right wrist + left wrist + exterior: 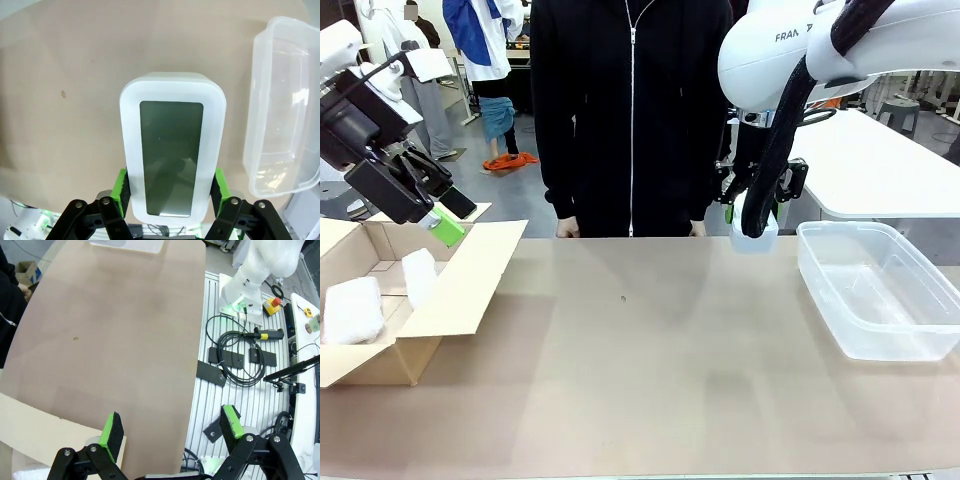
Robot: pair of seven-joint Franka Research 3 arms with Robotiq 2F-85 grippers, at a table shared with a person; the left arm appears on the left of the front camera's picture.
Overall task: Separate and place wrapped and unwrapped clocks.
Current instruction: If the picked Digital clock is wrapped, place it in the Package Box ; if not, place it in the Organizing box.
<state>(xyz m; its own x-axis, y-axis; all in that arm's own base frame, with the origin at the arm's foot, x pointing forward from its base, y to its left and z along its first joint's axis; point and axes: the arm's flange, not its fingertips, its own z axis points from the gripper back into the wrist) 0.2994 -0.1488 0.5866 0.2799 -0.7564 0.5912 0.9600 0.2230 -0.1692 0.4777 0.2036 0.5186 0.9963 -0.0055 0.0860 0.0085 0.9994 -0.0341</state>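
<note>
"FRAN" is legible on the right arm point(790, 45).

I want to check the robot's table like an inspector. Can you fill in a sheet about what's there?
Surface: tan table, bare in the middle, one small dark speck.
Job's things: two bubble-wrapped clocks inside the cardboard box; bare white clock held in the air; clear plastic bin holds nothing.
Clutter: nothing seen.
Grippers: left gripper jaws open, above the box; right gripper jaws shut on the bare white clock, near the bin.
Cables: black cable coil on the slatted base beside the table.
Surroundings: person in black at the far edge.
</note>
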